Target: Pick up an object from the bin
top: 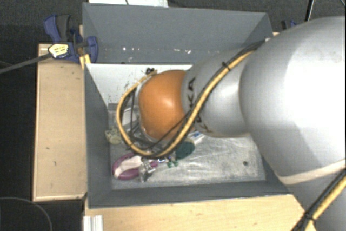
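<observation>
Arm reaches deep into the bin (173, 35). The hand (146, 168) sits low by the near-left corner, under the orange wrist cover (159, 103); open or closed, cannot tell. A purple thing (125, 171) lies just beside it.

The silver arm (281, 105) takes up the right of the frame and reaches down into the grey bin (97, 132). Yellow-and-black cables (122, 116) loop round its orange wrist cover (159, 103). Just below the cover, at the floor's lower left, lies a purple and pink thing (125, 169). A dark green thing (185, 150) lies to its right and a pale olive lump (112, 135) to its upper left.
</observation>
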Robot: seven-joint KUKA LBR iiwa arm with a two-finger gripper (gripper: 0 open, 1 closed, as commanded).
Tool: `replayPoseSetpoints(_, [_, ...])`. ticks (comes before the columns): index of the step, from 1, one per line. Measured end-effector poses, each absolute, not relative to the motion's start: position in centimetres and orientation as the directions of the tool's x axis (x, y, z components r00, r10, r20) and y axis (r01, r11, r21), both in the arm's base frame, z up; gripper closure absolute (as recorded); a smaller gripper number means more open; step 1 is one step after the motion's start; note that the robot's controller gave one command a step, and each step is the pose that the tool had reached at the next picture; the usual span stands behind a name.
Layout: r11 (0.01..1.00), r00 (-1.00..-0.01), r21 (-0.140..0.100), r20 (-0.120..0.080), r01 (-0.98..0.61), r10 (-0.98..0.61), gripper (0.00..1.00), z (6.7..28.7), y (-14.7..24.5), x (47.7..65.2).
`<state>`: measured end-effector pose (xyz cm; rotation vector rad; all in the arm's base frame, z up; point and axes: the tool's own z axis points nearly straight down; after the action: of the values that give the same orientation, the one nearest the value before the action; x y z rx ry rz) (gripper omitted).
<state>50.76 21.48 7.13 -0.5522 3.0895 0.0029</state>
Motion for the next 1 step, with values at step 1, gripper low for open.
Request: replayPoseSetpoints(1, [0.94,-0.94,0.0,-0.007,-0.342,-0.342,1.0,7.29,21.45,50.93])
